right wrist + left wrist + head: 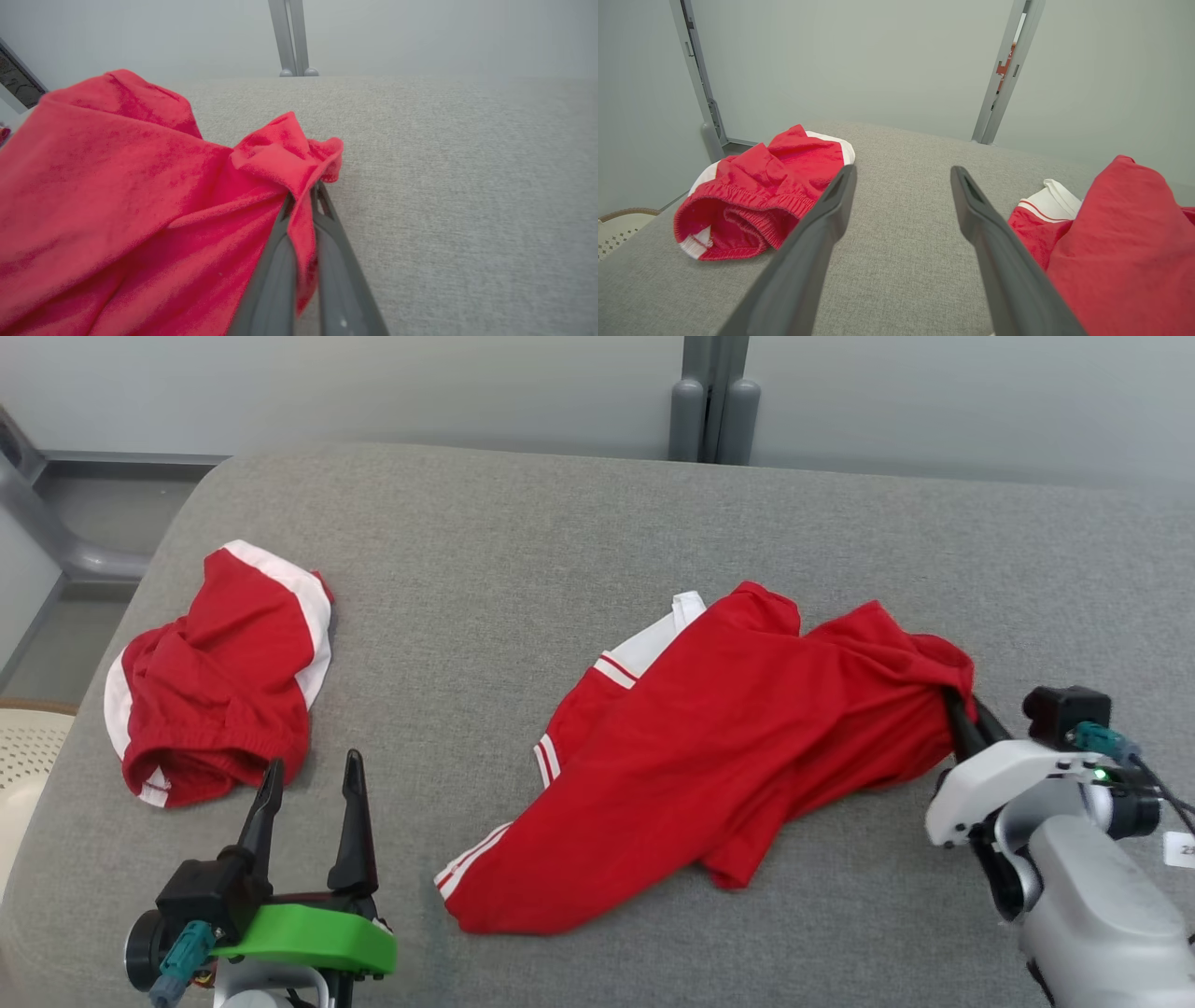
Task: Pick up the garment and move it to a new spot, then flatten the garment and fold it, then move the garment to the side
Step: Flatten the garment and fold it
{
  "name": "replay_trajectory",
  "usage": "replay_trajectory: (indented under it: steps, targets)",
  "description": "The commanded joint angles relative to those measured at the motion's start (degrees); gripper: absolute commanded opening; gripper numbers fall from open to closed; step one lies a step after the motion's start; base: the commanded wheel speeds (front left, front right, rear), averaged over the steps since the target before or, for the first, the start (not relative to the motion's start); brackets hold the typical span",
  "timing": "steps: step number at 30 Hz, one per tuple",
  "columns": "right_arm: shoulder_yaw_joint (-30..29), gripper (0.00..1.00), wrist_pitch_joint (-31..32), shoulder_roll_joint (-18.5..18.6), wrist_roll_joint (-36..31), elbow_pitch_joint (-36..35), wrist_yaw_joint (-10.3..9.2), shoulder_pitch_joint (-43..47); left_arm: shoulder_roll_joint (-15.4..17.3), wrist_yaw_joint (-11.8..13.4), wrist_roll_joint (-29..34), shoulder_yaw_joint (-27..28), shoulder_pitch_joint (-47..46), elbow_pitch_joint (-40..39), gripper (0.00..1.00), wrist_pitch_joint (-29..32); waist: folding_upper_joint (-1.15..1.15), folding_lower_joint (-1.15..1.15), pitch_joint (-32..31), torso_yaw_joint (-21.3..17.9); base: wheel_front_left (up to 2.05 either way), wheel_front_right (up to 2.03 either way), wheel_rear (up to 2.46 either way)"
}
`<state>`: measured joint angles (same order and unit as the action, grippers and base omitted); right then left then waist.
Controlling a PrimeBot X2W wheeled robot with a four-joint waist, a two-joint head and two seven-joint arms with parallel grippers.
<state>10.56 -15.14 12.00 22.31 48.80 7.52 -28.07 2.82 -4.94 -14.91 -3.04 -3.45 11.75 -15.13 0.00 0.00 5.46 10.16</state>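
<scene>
1. The right tool (962, 714) is clamped on a thin fold at the right edge of the red garment (728, 747), which lies mid-tabletop (560, 523); lifting may pull the fold free.
2. The left tool (315, 763) gapes wide and empty, so a one-sided drag could bunch the cloth.

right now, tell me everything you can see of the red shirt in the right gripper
The red shirt is a soft, knit-looking jersey with white stripe trim and a white band at its far edge. It lies crumpled, partly spread, on the grey padded surface. The right gripper is shut on its bunched right-hand edge.
</scene>
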Motion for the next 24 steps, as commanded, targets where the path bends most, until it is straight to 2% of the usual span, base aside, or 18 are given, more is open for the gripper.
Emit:
replay_trajectory:
  steps: [1,7,13,17,24]
  targets:
    - [-1.7,0.0,0.0,1.6,-0.6,-1.7,-0.06,1.1,0.1,0.1,0.2,0.2,0.2,-0.1,1.0,0.0,0.0,0.0,-0.3,-1.0,0.0,0.0,0.0]
    - [-8.4,0.0,0.0,6.9,-2.7,-7.5,-0.06,2.4,0.1,0.0,0.0,0.3,0.3,0.1,1.0,0.0,0.0,0.0,-0.4,-2.0,0.0,0.0,0.0]
    - [-13.3,0.0,0.0,10.5,-4.4,-10.1,-0.06,3.6,0.1,-0.3,-0.1,0.1,0.6,0.5,1.0,0.0,0.0,0.0,-0.9,-1.5,0.0,0.0,0.0]
    - [-14.5,0.0,0.0,9.5,-5.7,-12.9,-0.06,4.8,0.1,-0.1,-0.1,0.3,1.2,0.0,1.0,0.0,0.0,0.0,-1.1,-1.2,0.0,0.0,0.0]
    - [-11.8,0.0,0.0,6.7,-7.2,-14.6,-0.06,1.9,0.1,0.0,-0.2,-0.2,1.0,0.0,1.0,0.0,0.0,0.0,-1.1,-0.8,0.0,0.0,0.0]
